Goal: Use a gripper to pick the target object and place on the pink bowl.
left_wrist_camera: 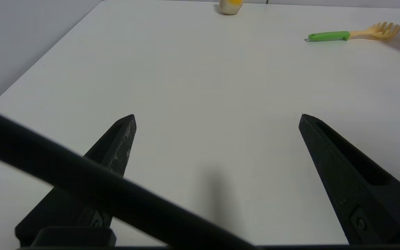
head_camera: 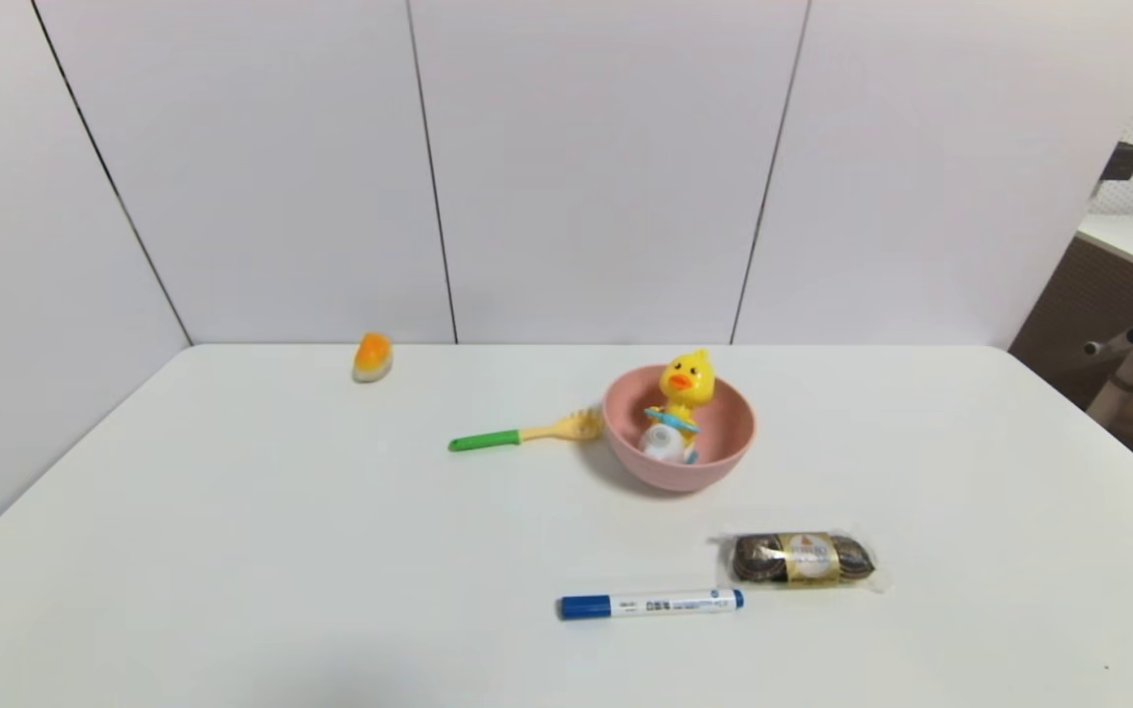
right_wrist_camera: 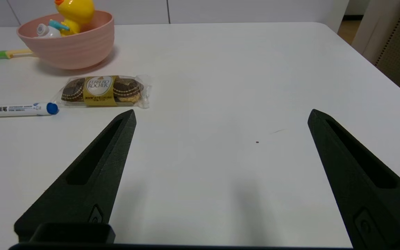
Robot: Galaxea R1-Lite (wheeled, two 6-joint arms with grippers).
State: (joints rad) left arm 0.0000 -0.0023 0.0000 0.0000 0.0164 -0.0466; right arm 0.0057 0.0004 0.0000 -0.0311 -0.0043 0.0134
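Both claws, left claw (left_wrist_camera: 217,116) and right claw (right_wrist_camera: 221,114), hang wide open and empty above the bench (head_camera: 232,551). Inside the pink bowl (head_camera: 724,454), the yellow duck toy (head_camera: 685,388) sits leaning against the far wall.

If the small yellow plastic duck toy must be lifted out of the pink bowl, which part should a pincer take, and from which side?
Grip the round yellow head of the small yellow plastic duck toy, coming from above. The duck leans tilted against the far wall of the round pink plastic bowl, with its head above the rim and its white base down inside, so the bowl's wall probably blocks any side approach.
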